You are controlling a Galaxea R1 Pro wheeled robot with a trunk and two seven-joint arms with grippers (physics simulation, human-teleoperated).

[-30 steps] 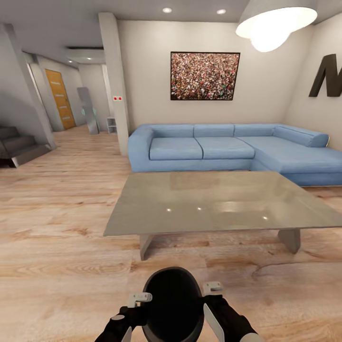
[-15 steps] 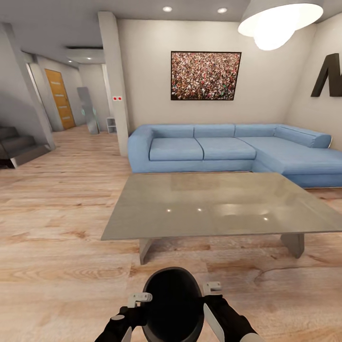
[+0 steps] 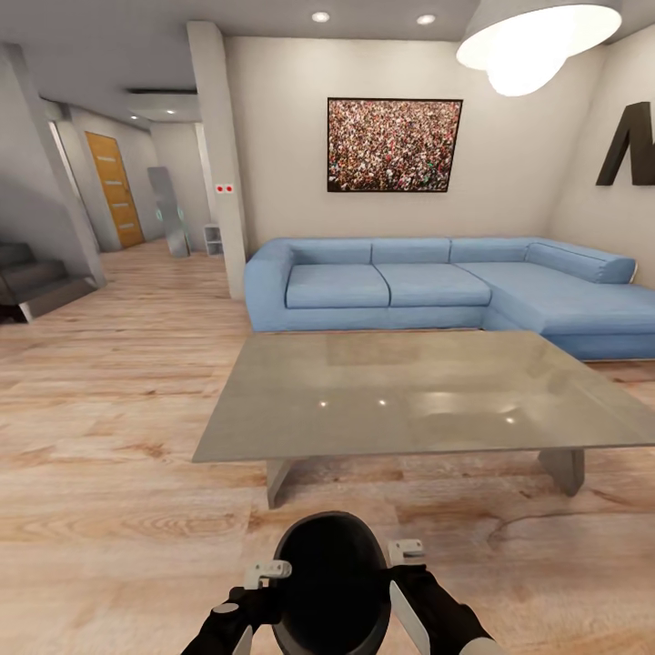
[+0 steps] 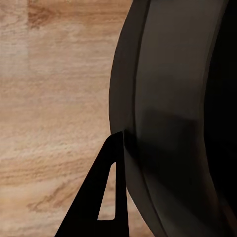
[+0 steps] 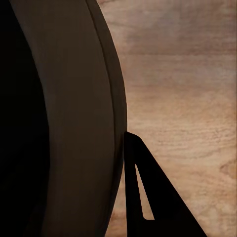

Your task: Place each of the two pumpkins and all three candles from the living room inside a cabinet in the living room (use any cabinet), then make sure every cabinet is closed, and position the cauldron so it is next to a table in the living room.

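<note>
A: Progress? The round black cauldron (image 3: 331, 582) is hanging between the left gripper (image 3: 266, 575) and right gripper (image 3: 407, 554), each pinching its rim.

B: It is nearing the grey glossy coffee table (image 3: 414, 391); lowering it beside that seems left.

A light wood plank floor (image 3: 109, 382) is seen throughout. A low grey coffee table (image 3: 409, 391) with a glossy top is placed mid-room, near a blue corner sofa (image 3: 437, 287) set against the pale back wall (image 3: 273, 136). A framed speckled picture (image 3: 394, 145) is hung above the sofa. A lit white pendant lamp (image 3: 532, 41) is seen upper right, recessed ceiling spots (image 3: 320, 17) beside it. A dark letter (image 3: 628, 146) is fixed to the right wall. A square pillar (image 3: 218, 155), a hallway with an orange door (image 3: 116, 186) and dark stairs (image 3: 32, 277) are shown at left.
</note>
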